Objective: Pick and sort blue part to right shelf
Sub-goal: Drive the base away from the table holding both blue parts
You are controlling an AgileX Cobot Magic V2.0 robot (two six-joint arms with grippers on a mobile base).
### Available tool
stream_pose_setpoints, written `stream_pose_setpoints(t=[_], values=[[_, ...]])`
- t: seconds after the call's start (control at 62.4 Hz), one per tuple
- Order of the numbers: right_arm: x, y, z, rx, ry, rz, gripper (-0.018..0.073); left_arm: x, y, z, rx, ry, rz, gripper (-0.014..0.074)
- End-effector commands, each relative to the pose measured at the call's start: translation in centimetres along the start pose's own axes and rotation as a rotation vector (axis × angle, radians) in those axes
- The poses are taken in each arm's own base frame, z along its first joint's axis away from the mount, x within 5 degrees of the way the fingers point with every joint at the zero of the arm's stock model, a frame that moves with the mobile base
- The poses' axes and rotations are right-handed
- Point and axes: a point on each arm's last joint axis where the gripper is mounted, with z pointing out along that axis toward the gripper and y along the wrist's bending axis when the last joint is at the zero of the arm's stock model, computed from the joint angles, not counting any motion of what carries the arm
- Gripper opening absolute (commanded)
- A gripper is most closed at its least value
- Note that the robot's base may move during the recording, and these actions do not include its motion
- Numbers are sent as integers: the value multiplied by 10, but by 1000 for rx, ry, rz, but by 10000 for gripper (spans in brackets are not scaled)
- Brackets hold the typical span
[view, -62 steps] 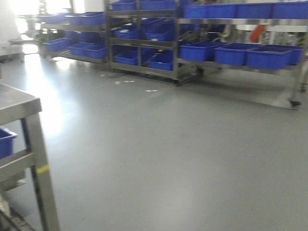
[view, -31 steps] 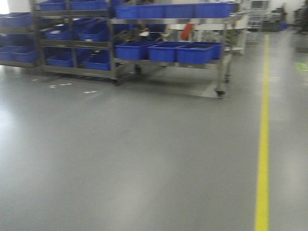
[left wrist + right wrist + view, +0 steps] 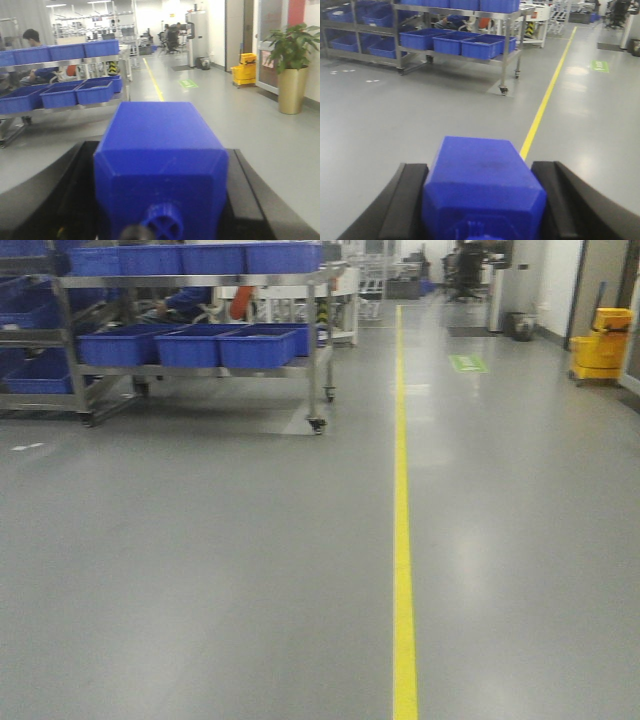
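The left gripper (image 3: 160, 149) had its black fingers (image 3: 75, 200) clamped on a blue part (image 3: 160, 130), a smooth, bevel-edged plastic block. The right gripper (image 3: 479, 167) likewise squeezed a second blue part (image 3: 485, 180), well apart from a wheeled steel rack (image 3: 190, 282) of blue bins (image 3: 255, 347).

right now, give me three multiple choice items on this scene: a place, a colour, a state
1. The steel rack of blue plastic bins stands on which side of the yellow floor line? A left B right C across it
2. The wheeled plastic mop bucket is A red B yellow C green
3. The left gripper is A empty B open over a bin C shut on a blue plastic block
A, the rack is left of it; B, it shows yellow; C, the block sits clamped in it.
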Motion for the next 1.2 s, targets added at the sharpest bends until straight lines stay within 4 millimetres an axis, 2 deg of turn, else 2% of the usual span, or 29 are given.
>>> stream_pose_setpoints(t=[0.0, 1.185], values=[[-16, 1, -2, -11, -108, -24, 286, -16, 1, -3, -1, -113, -4, 316], [-16, 1, -2, -11, -108, -24, 286, -16, 1, -3, -1, -113, -4, 316]])
